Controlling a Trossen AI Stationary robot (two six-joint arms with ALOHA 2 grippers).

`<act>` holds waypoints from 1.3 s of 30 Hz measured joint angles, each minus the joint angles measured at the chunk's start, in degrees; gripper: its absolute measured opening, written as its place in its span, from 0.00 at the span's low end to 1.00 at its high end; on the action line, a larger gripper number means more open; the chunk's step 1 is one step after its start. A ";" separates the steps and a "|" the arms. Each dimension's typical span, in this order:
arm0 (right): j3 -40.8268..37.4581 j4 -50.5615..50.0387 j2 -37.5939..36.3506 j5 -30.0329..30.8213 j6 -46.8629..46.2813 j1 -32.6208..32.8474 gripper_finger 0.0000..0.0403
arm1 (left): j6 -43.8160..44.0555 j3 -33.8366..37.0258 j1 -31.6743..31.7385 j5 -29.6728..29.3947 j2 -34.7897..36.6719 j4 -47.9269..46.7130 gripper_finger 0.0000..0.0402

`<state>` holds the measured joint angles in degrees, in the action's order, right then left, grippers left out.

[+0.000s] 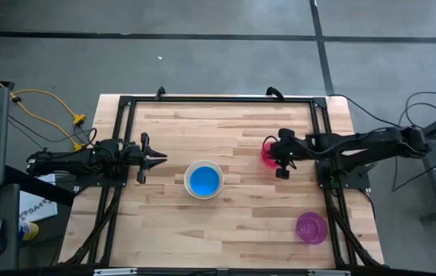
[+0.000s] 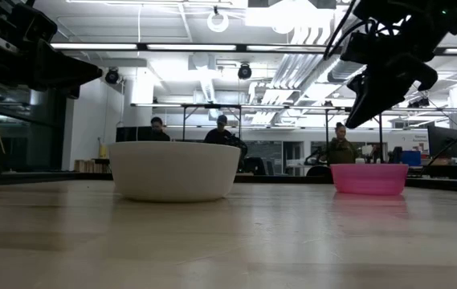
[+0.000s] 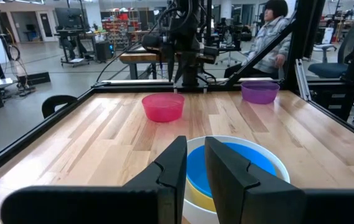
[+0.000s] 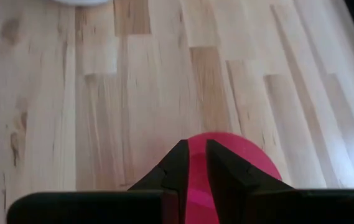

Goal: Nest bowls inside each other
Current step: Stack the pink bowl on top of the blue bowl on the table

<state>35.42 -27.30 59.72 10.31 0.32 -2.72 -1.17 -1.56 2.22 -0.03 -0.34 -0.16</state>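
A white bowl stands on its base mid-table with a yellow bowl and a blue bowl nested in it. To its right stands a pink-red bowl, upright on the wood. My right gripper hangs over that bowl, slanting down, fingers nearly together, clear above it in the low view. A purple bowl stands alone near the front right. My left gripper waits level at the table's left, slightly open and empty, pointing at the white bowl.
A black frame rail runs round the tabletop, with the arm bases at its left and right sides. Bare wood lies between the white bowl and the pink-red bowl. People sit at desks in the room beyond.
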 joint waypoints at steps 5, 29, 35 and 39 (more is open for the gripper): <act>3.22 -5.87 2.98 -0.04 0.00 0.00 0.12 | 0.00 0.00 0.01 0.00 0.00 0.00 0.15; 6.34 -15.78 8.16 -1.72 -4.08 3.47 0.12 | 0.00 -0.01 0.00 0.00 0.00 0.00 0.15; 6.34 -17.48 9.28 -3.15 -5.05 3.48 0.12 | -0.01 0.00 0.00 0.00 0.00 0.00 0.15; 6.36 -17.56 11.07 -3.26 -5.05 3.45 0.12 | -0.02 0.00 0.02 0.00 0.00 0.00 0.15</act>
<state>41.78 -44.86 70.79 7.05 -4.73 0.73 -1.19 -1.56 2.24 -0.03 -0.34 -0.16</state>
